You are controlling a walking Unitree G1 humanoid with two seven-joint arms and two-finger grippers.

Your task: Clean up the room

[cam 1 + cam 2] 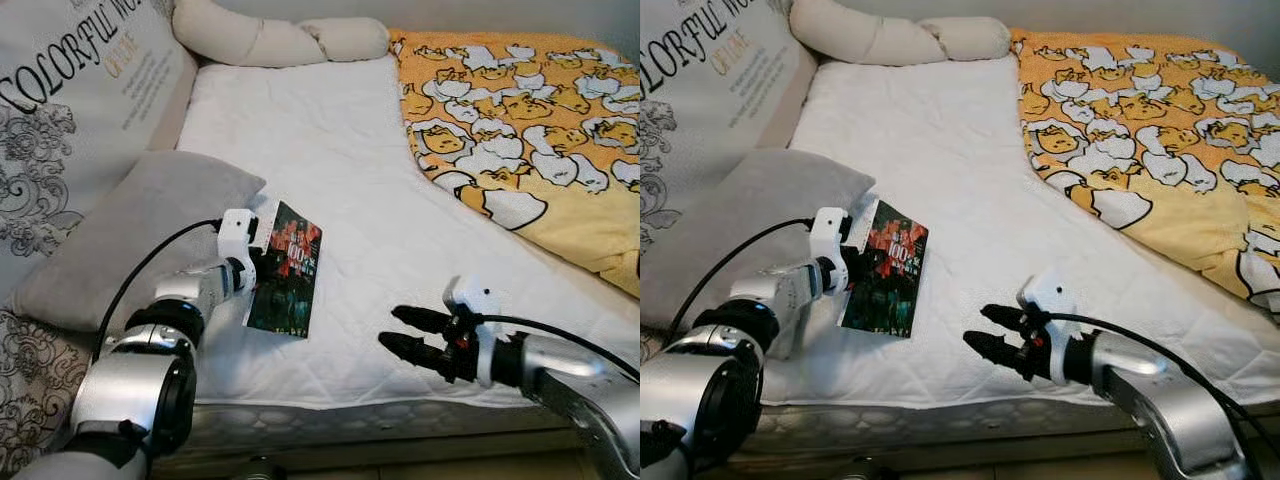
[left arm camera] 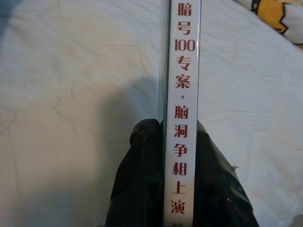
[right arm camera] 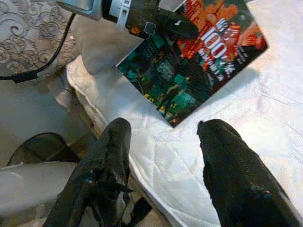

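Observation:
A thin book (image 1: 288, 272) with a dark cover of red and teal artwork is held tilted just above the white mattress (image 1: 330, 150), near its front left. My left gripper (image 1: 262, 250) is shut on the book's edge; in the left wrist view its white spine (image 2: 182, 94) with red Chinese characters stands between the black fingers (image 2: 142, 189). My right gripper (image 1: 395, 328) hovers open over the mattress's front edge, to the right of the book, holding nothing. The right wrist view looks past its fingers (image 3: 106, 161) at the book (image 3: 189, 71).
A grey pillow (image 1: 130, 235) lies left of the book against a patterned headboard cushion (image 1: 70, 100). A beige knotted bolster (image 1: 280, 38) lies at the far end of the bed. A yellow duck-print blanket (image 1: 530, 130) covers the right side.

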